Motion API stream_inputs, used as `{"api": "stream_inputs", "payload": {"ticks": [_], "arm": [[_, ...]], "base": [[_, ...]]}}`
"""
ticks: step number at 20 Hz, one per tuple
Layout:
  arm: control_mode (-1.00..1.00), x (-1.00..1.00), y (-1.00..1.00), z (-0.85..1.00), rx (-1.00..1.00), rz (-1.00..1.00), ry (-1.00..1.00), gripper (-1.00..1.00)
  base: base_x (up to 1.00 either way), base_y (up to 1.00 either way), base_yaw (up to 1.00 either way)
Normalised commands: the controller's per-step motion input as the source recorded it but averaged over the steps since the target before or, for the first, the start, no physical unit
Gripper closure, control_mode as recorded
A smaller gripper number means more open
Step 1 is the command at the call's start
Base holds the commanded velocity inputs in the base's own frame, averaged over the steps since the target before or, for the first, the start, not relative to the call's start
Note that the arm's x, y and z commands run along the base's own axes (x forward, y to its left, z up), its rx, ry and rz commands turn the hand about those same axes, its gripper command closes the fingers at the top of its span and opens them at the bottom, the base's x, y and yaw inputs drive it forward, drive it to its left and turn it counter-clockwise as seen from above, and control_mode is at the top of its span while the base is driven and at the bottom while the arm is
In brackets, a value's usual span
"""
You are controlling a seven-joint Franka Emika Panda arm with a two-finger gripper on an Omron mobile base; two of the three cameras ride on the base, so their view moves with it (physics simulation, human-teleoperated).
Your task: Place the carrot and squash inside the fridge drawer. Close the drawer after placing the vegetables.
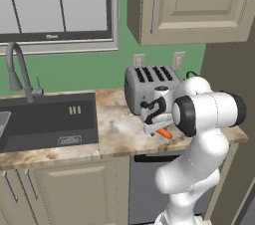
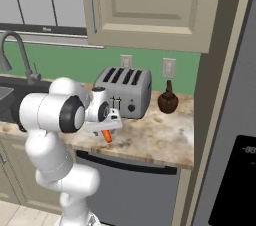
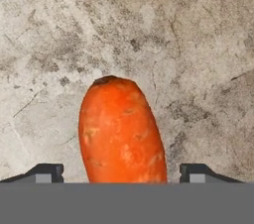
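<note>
Carrot [image 3: 121, 131] btwn gripper [image 3: 121, 173] fingertips, jaws apart, on counter [image 3: 198, 44]

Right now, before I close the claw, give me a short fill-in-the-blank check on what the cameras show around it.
1. The small bright orange tapered carrot lies on the mottled stone ____.
2. In the hand view the carrot sits ____ the claw's two dark fingertips.
3. Behind the carrot stands a grey four-slot ____.
4. The dark brown round basket stands on the toaster's ____ in the right base view.

Missing words: counter; between; toaster; right
</note>
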Motion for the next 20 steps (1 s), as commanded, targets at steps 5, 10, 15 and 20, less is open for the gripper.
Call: {"api": "stream_inputs", "payload": {"ticks": [5, 10, 15, 20], "arm": [[-1.00, -0.08, 0.00, -0.17, -0.01, 0.06, 0.01, 1.00], [-1.00, -0.24, 0.00, 0.17, 0.00, 0.10, -0.02, 1.00], [-1.00, -0.47, 0.00, 0.95, 0.00, 0.11, -0.09, 1.00], [-1.00, -0.60, 0.03, 1.00, 0.00, 0.03, -0.09, 1.00]], "base": [[0.00, 0.00, 0.00], [0.00, 0.00, 0.00], [0.00, 0.00, 0.00], [0.00, 0.00, 0.00]]}}
